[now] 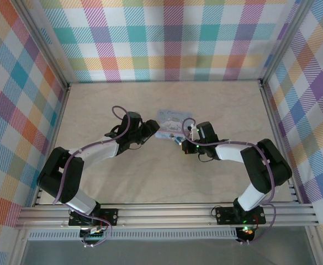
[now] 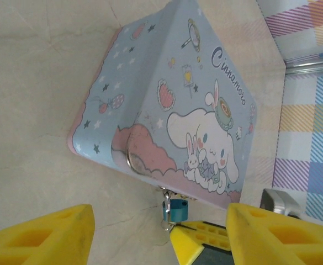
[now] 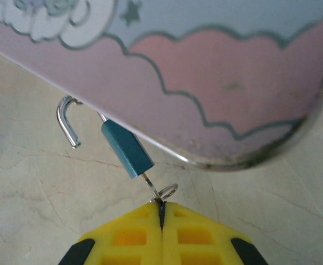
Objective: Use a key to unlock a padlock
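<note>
Pinching thin silver key [image 3: 149, 182], right pincer [image 3: 162, 207] shut; blue padlock [image 3: 127, 149], shackle [image 3: 61, 121] open; left pincer [image 2: 160, 221] spread, empty.

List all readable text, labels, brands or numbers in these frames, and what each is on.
"Cinnamoro": script lettering on the lid of the pastel blue cartoon box, left wrist view. The word runs to the lid's edge, and any further letters cannot be made out.
The same print in the top view: too small to read.
No marking readable on the padlock or the key.
</note>
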Robot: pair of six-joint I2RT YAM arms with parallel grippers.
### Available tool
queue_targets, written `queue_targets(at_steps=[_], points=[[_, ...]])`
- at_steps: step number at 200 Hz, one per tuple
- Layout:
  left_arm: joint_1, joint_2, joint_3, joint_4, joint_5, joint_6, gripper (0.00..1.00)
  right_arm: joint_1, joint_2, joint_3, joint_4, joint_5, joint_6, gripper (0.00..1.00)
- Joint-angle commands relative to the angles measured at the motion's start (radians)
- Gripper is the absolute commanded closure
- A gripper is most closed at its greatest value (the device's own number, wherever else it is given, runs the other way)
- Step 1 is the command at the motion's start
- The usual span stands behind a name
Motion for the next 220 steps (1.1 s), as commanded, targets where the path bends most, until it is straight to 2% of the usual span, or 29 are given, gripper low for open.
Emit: queue_targets(at_steps=[1,60,90,139,160,191,220], points=[[0.031,0.018,0.044,-0.038,0.021,0.059,0.36,-0.008,0.002,0.017,-0.033,-0.026,0.014,0.97],[0.083,0.073,0.112,-0.069,0.072,0.114,0.36,-0.014,-0.085,-0.038,-0.01,0.016,0.004,0.74],[0.105,0.118,0.172,-0.103,0.104,0.159,0.36,-0.023,-0.154,-0.064,0.004,0.034,-0.011,0.59],[0.114,0.247,0.305,-0.175,0.22,0.225,0.36,-0.036,-0.195,-0.058,0.097,-0.073,0.017,0.29],[0.114,0.306,0.354,-0.194,0.265,0.236,0.36,-0.045,-0.174,-0.039,0.104,-0.086,0.049,0.19],[0.115,0.376,0.397,-0.213,0.319,0.254,0.39,-0.058,-0.125,-0.002,0.112,-0.119,0.076,0.14],[0.112,0.379,0.35,-0.229,0.289,0.278,0.42,-0.06,-0.084,0.048,0.106,-0.149,0.064,0.14]])
